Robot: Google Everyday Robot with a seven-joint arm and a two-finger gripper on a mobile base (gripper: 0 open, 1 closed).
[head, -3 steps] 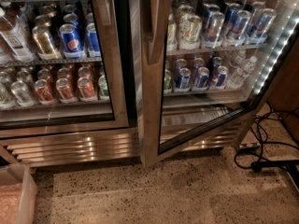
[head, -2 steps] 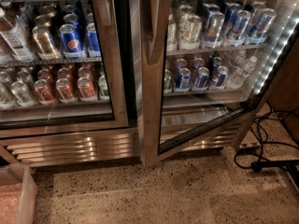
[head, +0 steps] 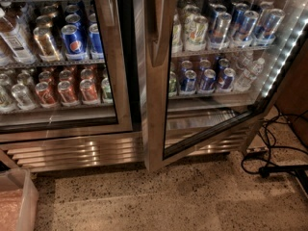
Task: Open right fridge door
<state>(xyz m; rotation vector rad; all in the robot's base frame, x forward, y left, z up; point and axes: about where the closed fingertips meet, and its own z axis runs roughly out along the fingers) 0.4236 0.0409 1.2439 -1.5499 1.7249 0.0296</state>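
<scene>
The right fridge door has a brushed steel frame around a glass pane. It stands ajar, with its handle side swung out toward me and its bottom edge running diagonally back to the right. Its long vertical handle is on the left side of the frame. A white LED strip glows along the right edge. Cans and bottles show on the shelves behind the glass. My gripper is not in view.
The left twin door is closed, with Pepsi cans and red-orange cans behind it. Black cables lie on the speckled floor at the right. A clear plastic bin stands at the lower left.
</scene>
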